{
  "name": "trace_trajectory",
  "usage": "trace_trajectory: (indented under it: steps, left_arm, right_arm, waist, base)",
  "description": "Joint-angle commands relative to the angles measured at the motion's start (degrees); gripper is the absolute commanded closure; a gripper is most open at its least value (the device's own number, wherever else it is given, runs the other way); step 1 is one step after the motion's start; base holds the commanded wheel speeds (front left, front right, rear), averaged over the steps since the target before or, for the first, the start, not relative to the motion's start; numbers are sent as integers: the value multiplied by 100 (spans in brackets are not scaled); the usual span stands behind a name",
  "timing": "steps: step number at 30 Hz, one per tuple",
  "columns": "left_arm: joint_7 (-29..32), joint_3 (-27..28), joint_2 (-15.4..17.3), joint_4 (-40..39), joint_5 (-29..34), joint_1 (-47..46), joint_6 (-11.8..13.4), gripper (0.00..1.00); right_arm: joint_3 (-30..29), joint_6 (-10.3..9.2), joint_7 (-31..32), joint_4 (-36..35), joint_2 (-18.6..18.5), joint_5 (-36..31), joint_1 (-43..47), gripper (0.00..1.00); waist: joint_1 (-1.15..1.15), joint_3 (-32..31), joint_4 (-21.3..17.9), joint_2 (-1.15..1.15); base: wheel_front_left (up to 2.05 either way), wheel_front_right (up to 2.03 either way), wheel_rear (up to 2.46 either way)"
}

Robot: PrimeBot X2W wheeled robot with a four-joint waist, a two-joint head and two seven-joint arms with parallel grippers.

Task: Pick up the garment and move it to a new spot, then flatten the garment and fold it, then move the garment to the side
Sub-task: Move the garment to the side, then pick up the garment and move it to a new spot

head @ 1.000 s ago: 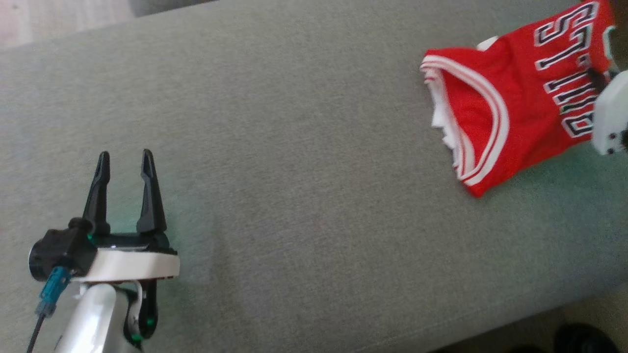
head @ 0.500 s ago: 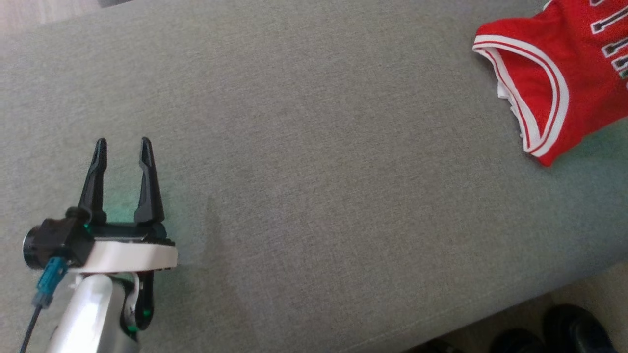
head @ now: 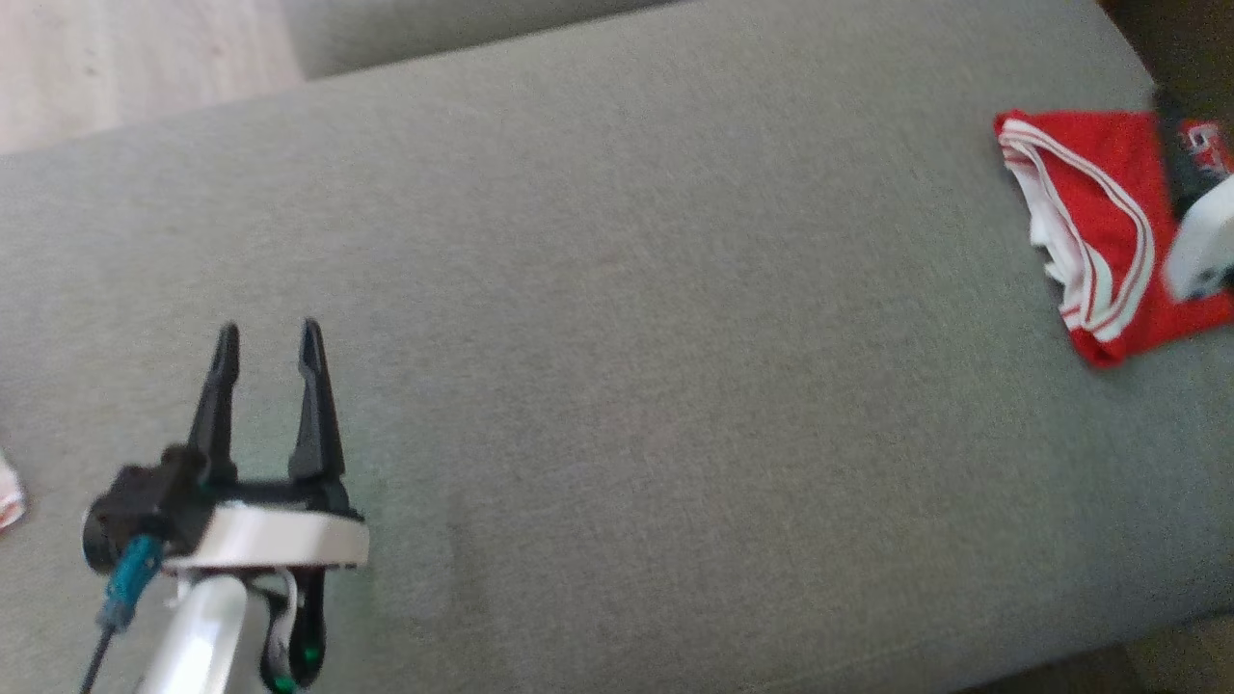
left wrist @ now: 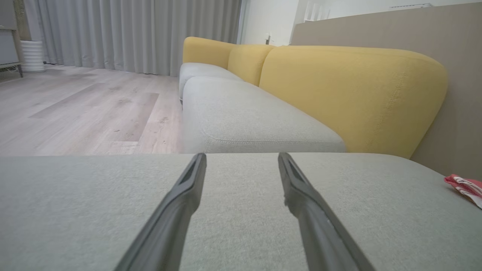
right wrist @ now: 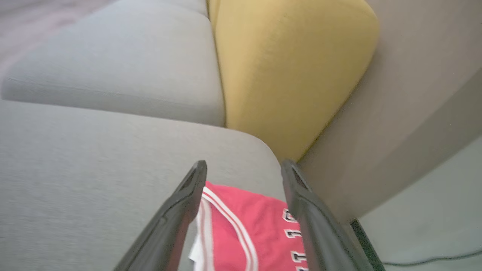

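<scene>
The garment point(head: 1094, 217) is a red jersey with white trim, lying folded flat near the right end of the grey cushion point(head: 617, 318). My right arm's white housing point(head: 1200, 253) hangs over its right part and hides most of the lettering. In the right wrist view my right gripper point(right wrist: 244, 165) is open above the garment point(right wrist: 241, 233), with nothing gripped between its fingers. My left gripper point(head: 269, 333) stands open over bare cushion at the lower left, far from the garment. In the left wrist view the left gripper point(left wrist: 241, 156) is open and the garment point(left wrist: 465, 186) is at the far right.
In the wrist views a yellow sofa backrest point(right wrist: 286, 71) and a beige panel point(right wrist: 414, 94) stand just past the cushion's far right corner. A second grey seat point(left wrist: 241, 116) lies beyond, with wood floor point(head: 125, 58) at the far left. A small white-and-red scrap point(head: 6, 492) touches the head view's left edge.
The head camera has shifted. The garment still looks folded, and the right arm's housing is back over its right part. The left gripper stays open.
</scene>
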Motion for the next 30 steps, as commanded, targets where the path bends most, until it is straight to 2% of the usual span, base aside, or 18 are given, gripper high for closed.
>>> trace_trajectory:
  steps: [1, 5, 8, 16, 22, 30]
  left_arm:
    - [-59, 247, 47, -110, -35, 13, -18, 0]
    - [-66, 302, -29, -16, -37, 253, -14, 0]
    - [-68, 384, -84, 30, -41, 472, -7, 0]
    - [-69, 573, -182, 72, -20, 962, -39, 0]
    - [-69, 626, -253, 94, 36, 1025, -67, 0]
    - [-69, 640, -291, 106, 86, 990, -116, 0]
  right_arm:
    - [7, 39, -181, -387, 49, 189, 275, 0]
    - [-142, 39, -692, -1173, 495, 557, 1150, 0]
    - [-428, 39, -1055, -1634, 858, 599, 1900, 0]
    - [-929, 39, -1176, -2473, 1728, 22, 3344, 0]
    - [-1072, 39, -1011, -2702, 1981, -158, 3612, 0]
    - [-1150, 39, -861, -2817, 2046, -238, 3691, 0]
  waist:
    - [1, -322, 272, 0]
    - [1, -694, 549, 0]
    - [1, -948, 704, 0]
    - [1, -1268, 882, 0]
    - [1, -1283, 882, 0]
    - [1, -1269, 899, 0]
  base:
    - [0, 0, 0]
    - [0, 0, 0]
    - [0, 0, 0]
    - [0, 0, 0]
    - [0, 0, 0]
    - [0, 0, 0]
